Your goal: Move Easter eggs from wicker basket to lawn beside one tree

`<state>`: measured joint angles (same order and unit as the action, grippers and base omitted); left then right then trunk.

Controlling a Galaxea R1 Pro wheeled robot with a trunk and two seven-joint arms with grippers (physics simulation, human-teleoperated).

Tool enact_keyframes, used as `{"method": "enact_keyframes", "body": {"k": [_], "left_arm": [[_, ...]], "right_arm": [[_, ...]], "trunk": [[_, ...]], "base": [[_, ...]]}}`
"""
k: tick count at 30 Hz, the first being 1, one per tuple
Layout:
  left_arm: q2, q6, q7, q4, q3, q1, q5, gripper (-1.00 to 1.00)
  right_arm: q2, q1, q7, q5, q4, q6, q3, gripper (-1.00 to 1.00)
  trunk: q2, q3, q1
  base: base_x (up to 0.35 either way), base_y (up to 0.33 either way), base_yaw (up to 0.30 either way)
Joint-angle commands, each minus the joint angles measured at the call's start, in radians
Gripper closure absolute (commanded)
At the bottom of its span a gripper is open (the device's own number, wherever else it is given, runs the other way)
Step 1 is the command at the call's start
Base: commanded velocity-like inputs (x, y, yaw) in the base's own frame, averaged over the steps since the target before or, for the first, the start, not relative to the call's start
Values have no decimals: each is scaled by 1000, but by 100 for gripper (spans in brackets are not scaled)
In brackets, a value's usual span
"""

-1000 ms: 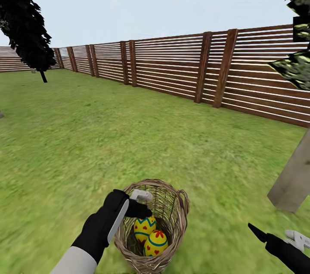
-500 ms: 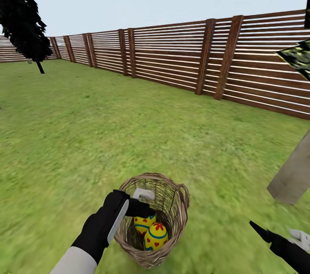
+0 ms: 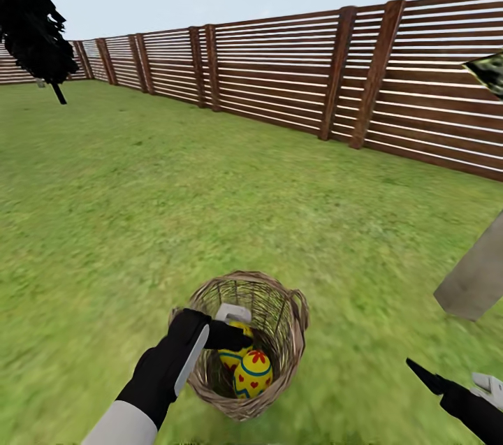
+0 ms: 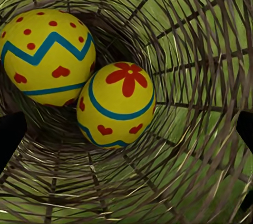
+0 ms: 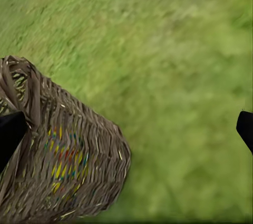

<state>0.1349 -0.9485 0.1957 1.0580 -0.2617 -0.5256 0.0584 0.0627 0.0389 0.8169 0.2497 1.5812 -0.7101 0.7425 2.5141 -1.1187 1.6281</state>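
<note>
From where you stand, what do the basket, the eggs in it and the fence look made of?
The basket looks like brown woven wicker: open strands, braided rim. The two eggs I can see look smooth, hard and painted, yellow with red and blue patterns; their material is unclear. The fence looks like brown wooden slats on posts.

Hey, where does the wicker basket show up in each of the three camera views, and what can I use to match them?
Head view: the wicker basket stands on the grass at bottom centre, the left gripper reaching into it.
Left wrist view: its woven inner wall surrounds the picture, seen from inside.
Right wrist view: its outer wall sits in the lower left corner.
Shared landmark: the yellow eggs inside, clear in the left wrist view, glimpsed through the weave in the right wrist view.
</note>
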Motion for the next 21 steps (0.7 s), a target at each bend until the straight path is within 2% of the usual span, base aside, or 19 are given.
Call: {"method": "enact_keyframes", "body": {"k": [1, 11, 21], "left_arm": [[0, -5, -2, 0, 0, -1, 6, -100], [0, -4, -5, 1, -1, 1, 6, -100], [0, -4, -11, 7, 1, 1, 6, -100]], "right_arm": [[0, 0, 1, 5, 1, -6, 0, -100], [0, 0, 1, 5, 0, -6, -5, -100], [0, 0, -1, 5, 0, -6, -7, -100]], "trunk": [[1, -5, 0], [3, -43, 5], [3, -43, 5]], "base": [[0, 0, 0], [0, 0, 0], [0, 0, 0]]}}
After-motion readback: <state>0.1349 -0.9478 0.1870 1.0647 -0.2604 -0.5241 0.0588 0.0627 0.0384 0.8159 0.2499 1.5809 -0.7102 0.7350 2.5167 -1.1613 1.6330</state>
